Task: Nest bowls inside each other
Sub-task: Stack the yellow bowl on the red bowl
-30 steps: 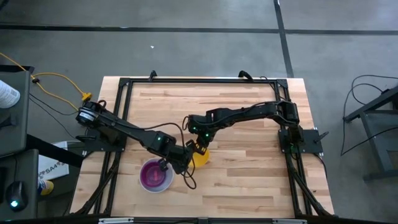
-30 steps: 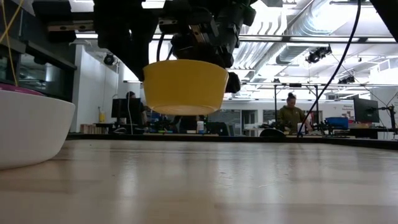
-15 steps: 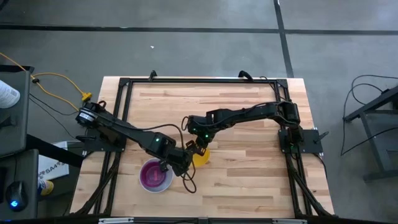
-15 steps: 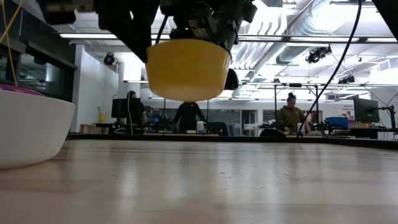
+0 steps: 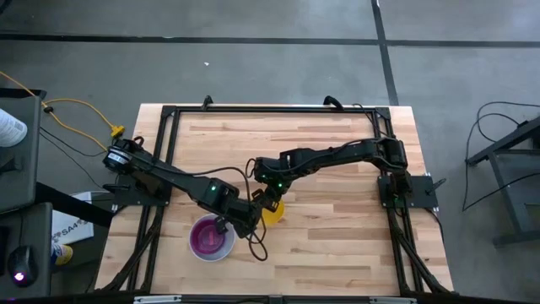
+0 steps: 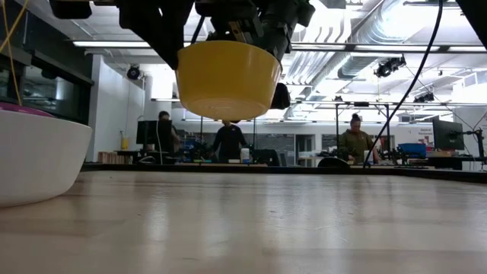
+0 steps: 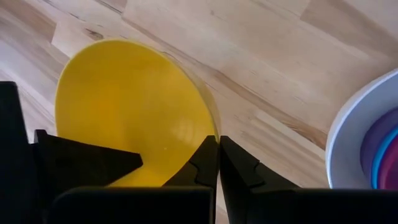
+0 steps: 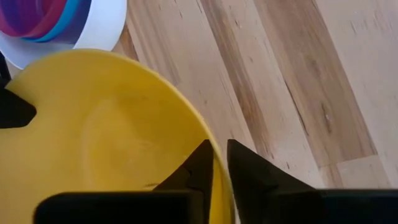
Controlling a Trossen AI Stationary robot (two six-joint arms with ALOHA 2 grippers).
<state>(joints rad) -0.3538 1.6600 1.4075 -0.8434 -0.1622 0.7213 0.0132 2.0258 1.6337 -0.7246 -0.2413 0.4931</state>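
Above the table (image 5: 337,245), near its middle, both grippers pinch the yellow bowl's (image 6: 227,80) rim, left gripper (image 7: 217,163) and right gripper (image 8: 221,163), just right of the white bowl (image 5: 211,239) nesting purple and blue.

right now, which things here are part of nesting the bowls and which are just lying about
job: yellow round plastic bowl, rim pinched by left gripper and right gripper; white round plastic bowl holding purple bowl and blue bowl
lying about: yellow cable, white bottle, people beyond the table
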